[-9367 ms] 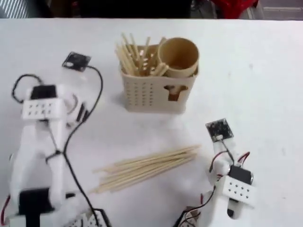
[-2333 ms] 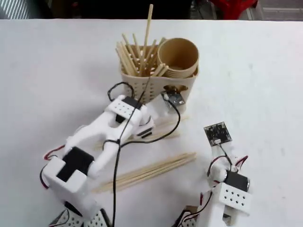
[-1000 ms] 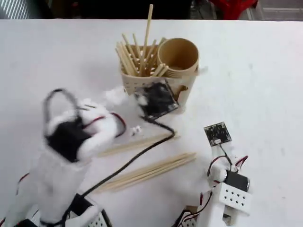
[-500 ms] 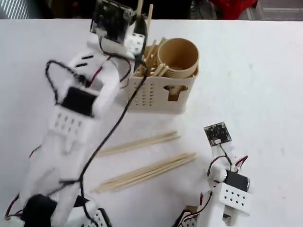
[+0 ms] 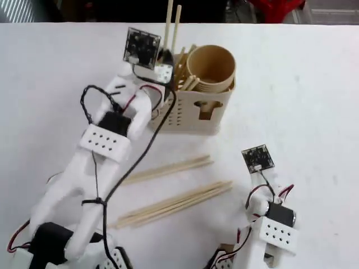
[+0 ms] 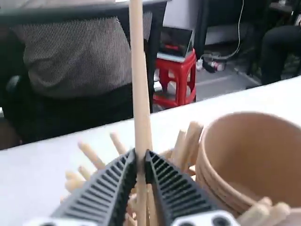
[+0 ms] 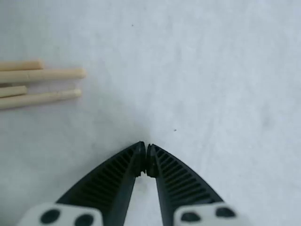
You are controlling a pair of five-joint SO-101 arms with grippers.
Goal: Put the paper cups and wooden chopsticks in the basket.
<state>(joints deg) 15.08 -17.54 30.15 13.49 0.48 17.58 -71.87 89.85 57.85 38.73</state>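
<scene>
1. The left tool grips one pale wooden chopstick. Its ribbed black jaws are closed down to the stick's thickness, and the stick stands upright with its lower end among the sticks already stored.
2. A second ago this arm was a blur lifting off the tabletop in front of the basket, and half a second ago it was high behind the basket's back-left corner. Now it has settled over the left compartment of the cream perforated plastic basket.
3. The held stick rises just beside another upright chopstick, which already stood there, while more sticks lean in the same compartment. The stack of brown paper cups sits in the right compartment and has not moved.
4. This stick looks as good as delivered, and only the release seems left to do.
5. On the white tabletop, a small group of chopsticks lies in front of the basket. A larger bundle of chopsticks lies nearer the arms. Both lie as they did half a second ago, so several trips likely remain.
6. The right tool is closed on nothing, low over the tabletop near some loose stick ends, and has not shifted.
</scene>
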